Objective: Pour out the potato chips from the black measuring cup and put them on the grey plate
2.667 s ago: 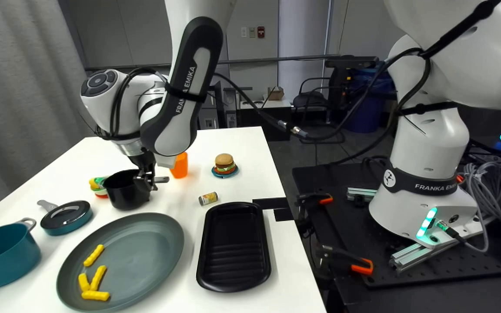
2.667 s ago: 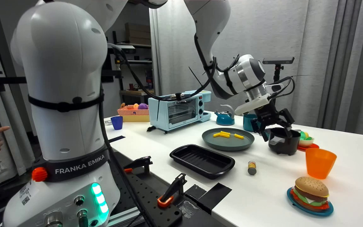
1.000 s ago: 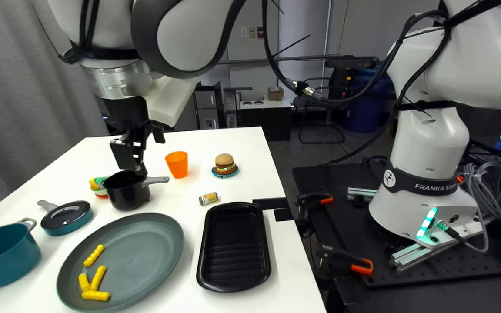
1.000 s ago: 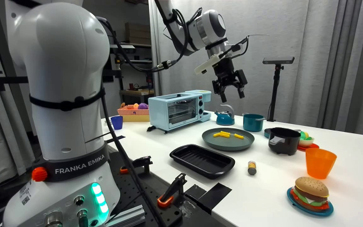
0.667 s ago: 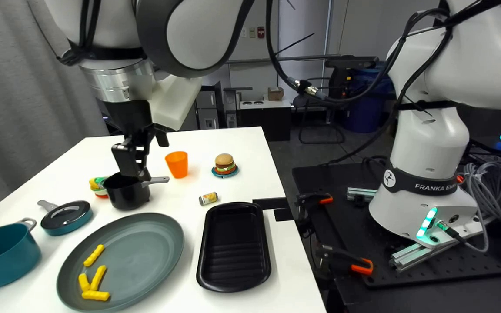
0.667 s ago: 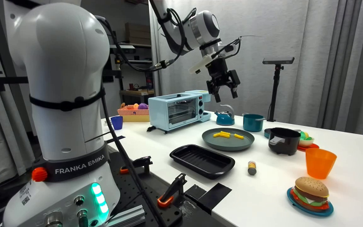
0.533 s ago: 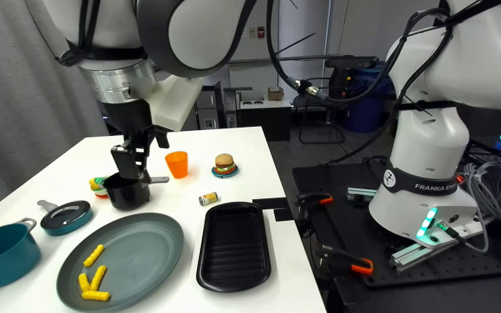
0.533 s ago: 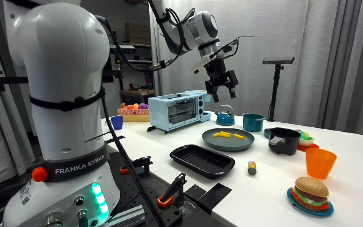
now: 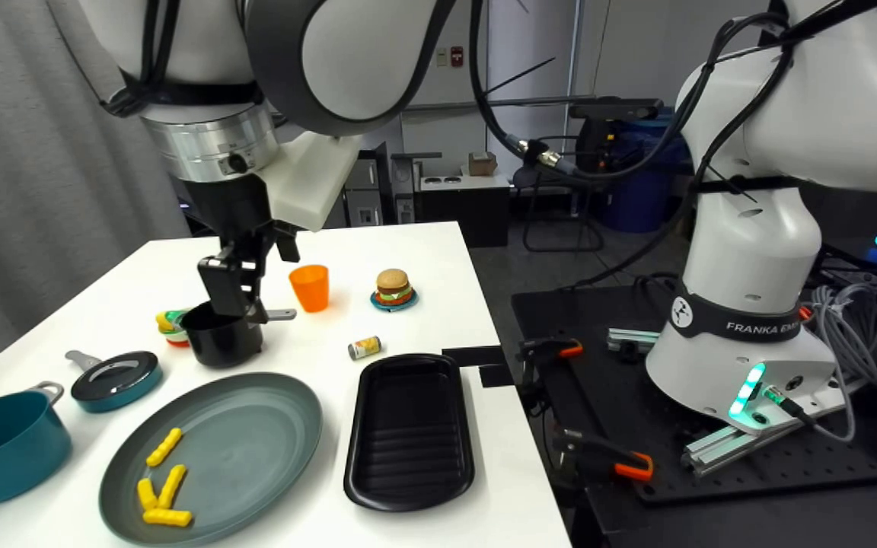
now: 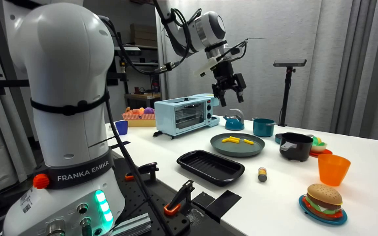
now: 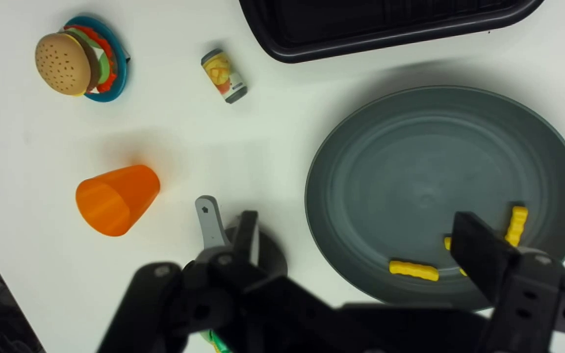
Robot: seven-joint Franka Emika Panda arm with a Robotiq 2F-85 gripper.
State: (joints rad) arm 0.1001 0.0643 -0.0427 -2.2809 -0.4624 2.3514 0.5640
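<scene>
While the oven (image 10: 189, 115) sits at the far left of the table (image 10: 274, 200) in an exterior view, the tray (image 10: 210, 167) lies nearer, little at risk. Right of it and farther back, the plate (image 10: 236, 150) carries the chips (image 10: 232, 140), four loose pieces by what shows; a bump could set them sliding, though its raised edge would probably keep them in. The tool (image 10: 231, 101) hangs well above the table, its fingers (image 10: 240, 96) spread wide with nothing between them. Pouring looks finished, so the likeliest trouble lies in the way out: a dip would bring a spread finger down among the chips and scatter them. Nearer, the can (image 10: 262, 175) lies on its side and might roll if jolted. Farther right, the black cup (image 10: 299, 146) stands upright just beside the plate, not touching it; should the arm (image 10: 207, 31) swing low, a finger could hook the handle (image 10: 287, 146), which juts toward the near side, and drag the black cup into the plate. Its bottom cannot be seen, so a stuck chip could be left behind unnoticed. To its right, the orange cup (image 10: 334, 169) is probably light and tall enough to topple from a brush; the burger (image 10: 324, 200), low at the near right, seems safest.
</scene>
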